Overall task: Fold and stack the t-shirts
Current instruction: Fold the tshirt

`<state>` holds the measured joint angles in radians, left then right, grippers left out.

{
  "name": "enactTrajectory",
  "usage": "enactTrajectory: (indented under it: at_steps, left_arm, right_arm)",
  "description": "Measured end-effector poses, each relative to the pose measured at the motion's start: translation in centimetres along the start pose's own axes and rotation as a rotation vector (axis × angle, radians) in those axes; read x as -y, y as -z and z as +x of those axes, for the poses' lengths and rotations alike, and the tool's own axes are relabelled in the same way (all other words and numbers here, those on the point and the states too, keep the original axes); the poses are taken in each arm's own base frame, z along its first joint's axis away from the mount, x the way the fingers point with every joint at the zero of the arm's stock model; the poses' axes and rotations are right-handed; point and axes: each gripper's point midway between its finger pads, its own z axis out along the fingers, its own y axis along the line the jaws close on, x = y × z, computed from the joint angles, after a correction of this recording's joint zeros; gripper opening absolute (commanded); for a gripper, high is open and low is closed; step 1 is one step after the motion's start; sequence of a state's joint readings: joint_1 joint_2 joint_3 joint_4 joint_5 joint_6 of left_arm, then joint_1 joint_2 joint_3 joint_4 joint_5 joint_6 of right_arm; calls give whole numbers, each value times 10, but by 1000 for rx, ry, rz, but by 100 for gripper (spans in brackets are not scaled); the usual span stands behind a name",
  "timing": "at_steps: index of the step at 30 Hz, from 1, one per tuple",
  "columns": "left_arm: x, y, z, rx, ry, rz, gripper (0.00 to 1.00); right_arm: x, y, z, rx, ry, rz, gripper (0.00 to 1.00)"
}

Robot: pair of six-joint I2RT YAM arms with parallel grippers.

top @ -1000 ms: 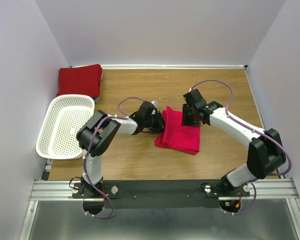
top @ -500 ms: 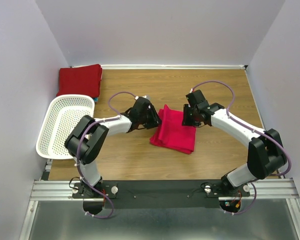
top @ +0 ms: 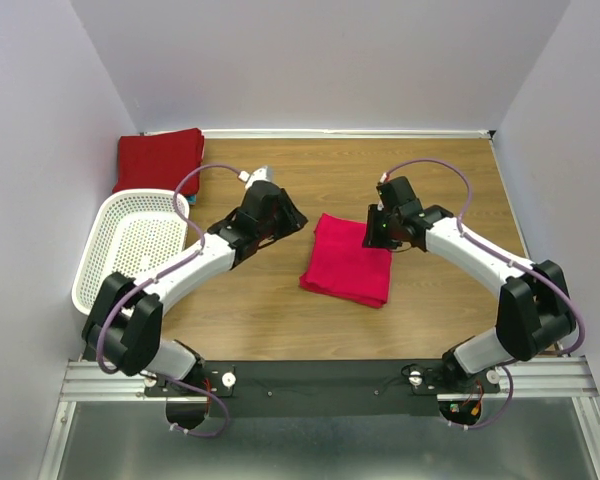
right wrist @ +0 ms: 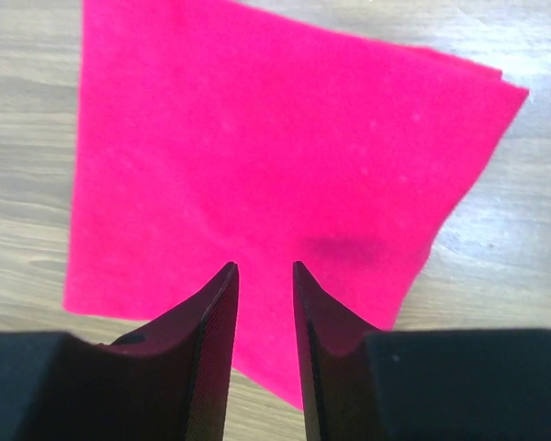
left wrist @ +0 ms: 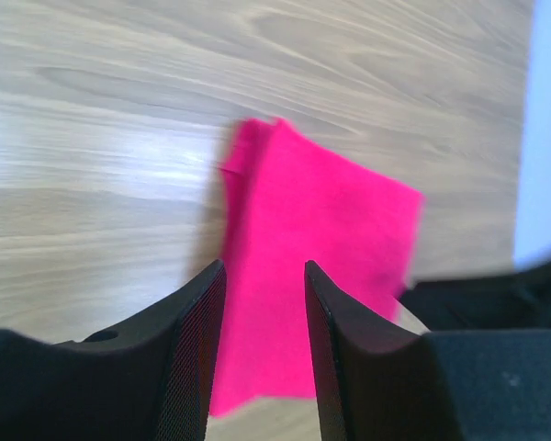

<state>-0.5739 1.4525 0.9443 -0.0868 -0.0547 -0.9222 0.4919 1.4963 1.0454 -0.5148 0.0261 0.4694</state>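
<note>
Folded crimson-pink t-shirt [top: 347,262] lies flat, open wooden table [top: 450,310] around every edge. Left gripper [left wrist: 262,274] hangs off its left, narrowly parted and empty. Right gripper [right wrist: 264,271] sits over its far corner, narrowly parted and gripping nothing.

This looks like a robotics lab cell: a wood-grain worktop [top: 280,320] boxed in by plain pale walls [top: 320,60], with a cabled left arm [top: 195,265] and right arm [top: 470,255] bolted to an aluminium rail [top: 100,380].
</note>
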Motion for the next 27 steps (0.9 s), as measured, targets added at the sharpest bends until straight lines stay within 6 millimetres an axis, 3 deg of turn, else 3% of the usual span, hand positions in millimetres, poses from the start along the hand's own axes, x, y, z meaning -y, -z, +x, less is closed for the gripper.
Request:
enactTrajectory:
  at_steps: [4, 6, 8, 13, 18, 24, 27]
  left_arm:
    - [47, 11, 14, -40, -73, 118, 43]
    - [66, 8, 35, -109, -101, 182, 34]
    - [70, 1, 59, -187, -116, 209, 25]
    - [27, -20, 109, -358, -92, 141, 17]
    - [-30, -39, 137, -483, 11, 65, 16]
    - [-37, -63, 111, -493, 67, 106, 13]
    - [-40, -94, 71, -448, 55, 98, 15]
  right_arm:
    - [3, -2, -9, 11, -40, -47, 33]
    - [10, -5, -14, 20, -78, -77, 32]
    - [21, -8, -19, 27, -140, -122, 31]
    - [43, -17, -26, 59, -280, -222, 31]
    - [49, -42, -34, 62, -345, -300, 30]
    - [64, -69, -17, -2, -404, -324, 30]
    - [60, -70, -10, -23, -407, -365, 30]
